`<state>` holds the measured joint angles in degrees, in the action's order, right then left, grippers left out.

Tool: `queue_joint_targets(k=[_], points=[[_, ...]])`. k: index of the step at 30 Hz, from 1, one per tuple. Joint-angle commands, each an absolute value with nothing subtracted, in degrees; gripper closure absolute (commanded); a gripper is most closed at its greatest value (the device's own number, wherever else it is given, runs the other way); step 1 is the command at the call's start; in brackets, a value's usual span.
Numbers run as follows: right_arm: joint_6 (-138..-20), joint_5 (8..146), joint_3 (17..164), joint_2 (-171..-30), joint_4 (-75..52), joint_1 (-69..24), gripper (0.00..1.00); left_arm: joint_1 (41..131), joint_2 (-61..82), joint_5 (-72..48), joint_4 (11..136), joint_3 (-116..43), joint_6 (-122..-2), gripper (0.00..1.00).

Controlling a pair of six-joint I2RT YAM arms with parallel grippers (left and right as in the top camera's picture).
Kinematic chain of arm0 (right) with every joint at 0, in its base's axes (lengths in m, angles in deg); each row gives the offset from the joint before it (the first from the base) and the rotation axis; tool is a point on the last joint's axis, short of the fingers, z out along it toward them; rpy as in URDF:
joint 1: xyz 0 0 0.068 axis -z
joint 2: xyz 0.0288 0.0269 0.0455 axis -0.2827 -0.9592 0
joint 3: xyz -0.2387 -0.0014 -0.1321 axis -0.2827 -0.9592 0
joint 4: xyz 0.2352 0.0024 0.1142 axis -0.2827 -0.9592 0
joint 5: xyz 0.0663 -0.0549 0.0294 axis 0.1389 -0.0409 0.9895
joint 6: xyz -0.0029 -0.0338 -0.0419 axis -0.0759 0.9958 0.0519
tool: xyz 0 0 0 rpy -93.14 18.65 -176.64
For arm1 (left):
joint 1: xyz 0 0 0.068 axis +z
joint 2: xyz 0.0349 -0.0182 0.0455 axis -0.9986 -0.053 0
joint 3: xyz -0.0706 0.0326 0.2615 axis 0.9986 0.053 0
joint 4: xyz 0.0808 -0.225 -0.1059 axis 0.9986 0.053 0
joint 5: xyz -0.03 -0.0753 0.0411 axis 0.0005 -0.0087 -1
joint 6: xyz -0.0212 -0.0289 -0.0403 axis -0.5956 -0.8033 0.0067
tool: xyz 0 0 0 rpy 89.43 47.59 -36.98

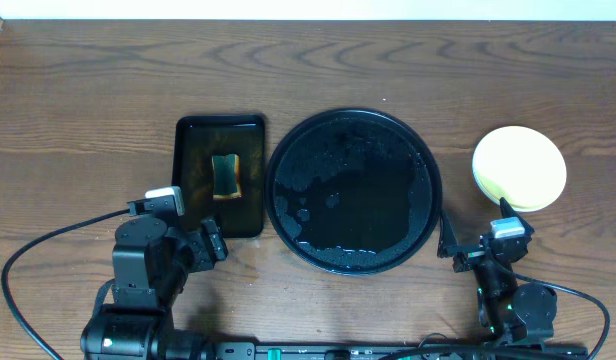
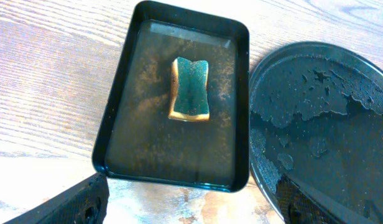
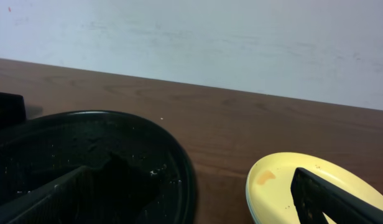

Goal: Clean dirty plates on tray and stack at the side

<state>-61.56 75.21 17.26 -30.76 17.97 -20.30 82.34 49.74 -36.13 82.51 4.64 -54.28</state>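
Plates (image 1: 519, 168) sit stacked on the bare tabletop (image 1: 88, 90) at the far right, a pale yellow one on top; none lies on the tray.

Starting at the left, a small rectangular black tray (image 1: 186, 180) holds murky water and a green-topped sponge (image 1: 226, 176). The left claw (image 2: 194, 208) hovers at its near edge, spread wide and empty. At centre is the tray (image 1: 288, 140), round, black and patched with water. By its near right rim the right claw (image 3: 191, 202) is spread wide too, holding nothing.

From the right wrist, a pale green edge shows under the yellow plate (how many lie beneath cannot be told), and a faint orange smudge marks the yellow surface.

The job looks not yet begun. Starting well likely means moving the top plate to the tray and wiping that smudge, pressing lightly so the plate does not slide. The stack lies close beside the tray's raised rim, so the near side gives the better approach. Open wood lies at far left and along the back.
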Motion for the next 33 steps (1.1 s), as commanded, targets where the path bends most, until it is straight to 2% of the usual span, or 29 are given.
queue_joint_targets(k=[1,26,33], points=[[-60.91,75.72,17.20,-30.52,17.80,-20.78,0.01,82.17,49.94,-36.43,82.47,4.96,-54.39,0.14],[-60.91,75.72,17.20,-30.52,17.80,-20.78,0.01,82.17,49.96,-36.43,82.47,4.96,-54.39,0.14],[-60.89,75.72,17.20,-30.52,17.80,-20.78,0.01,84.18,56.02,-36.65,83.54,6.82,-54.39,0.14]])
